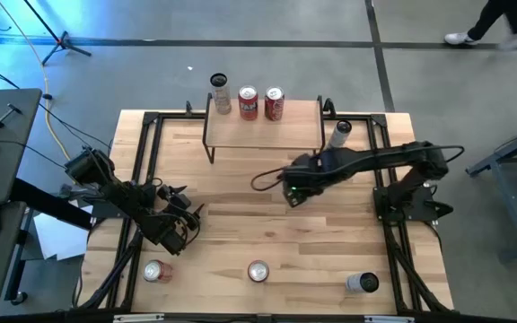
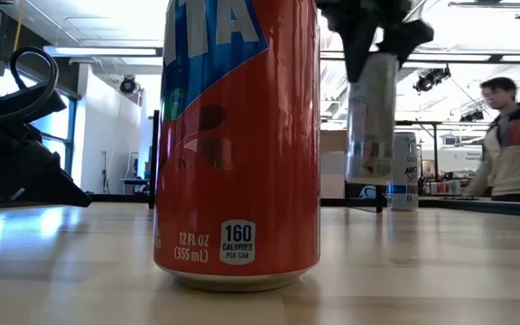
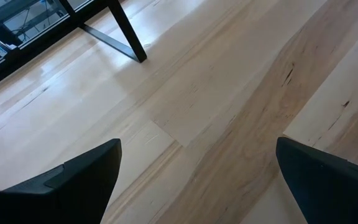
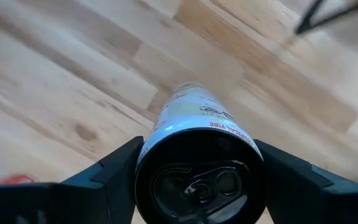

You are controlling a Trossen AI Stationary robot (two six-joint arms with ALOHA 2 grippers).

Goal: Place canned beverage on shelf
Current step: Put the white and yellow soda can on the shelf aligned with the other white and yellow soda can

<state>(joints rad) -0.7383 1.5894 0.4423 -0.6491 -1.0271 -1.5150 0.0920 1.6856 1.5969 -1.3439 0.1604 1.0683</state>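
Note:
The shelf [image 1: 296, 127] stands at the table's far middle on thin black legs. Three cans stand on it: a pale one [image 1: 220, 92] at its left end and two red ones [image 1: 248, 103] [image 1: 275, 104]. My right gripper [image 1: 293, 190] hangs over the table's middle, just near of the shelf, shut on a pale slim can [image 4: 194, 121], also seen in the low view [image 2: 371, 117]. In the high view the gripper hides this can. My left gripper [image 1: 185, 224] rests open at the table's left, nothing between its fingers [image 3: 92, 180]. My right gripper pinches the can's upper wall [image 4: 148, 152], just under the rim, between its two fingers, one on each side. The fingers come from above, pointing down. The can hangs upright below them, its bottom [image 2: 368, 179] clear of the table.
A slim can [image 1: 341, 135] stands right of the shelf. Three more cans [image 1: 157, 271] [image 1: 258, 271] [image 1: 363, 283] stand along the near edge; the middle, red one [image 2: 237, 135] fills the low view. Black rails [image 1: 142, 144] frame the table. A person [image 2: 517, 144] stands beyond the table.

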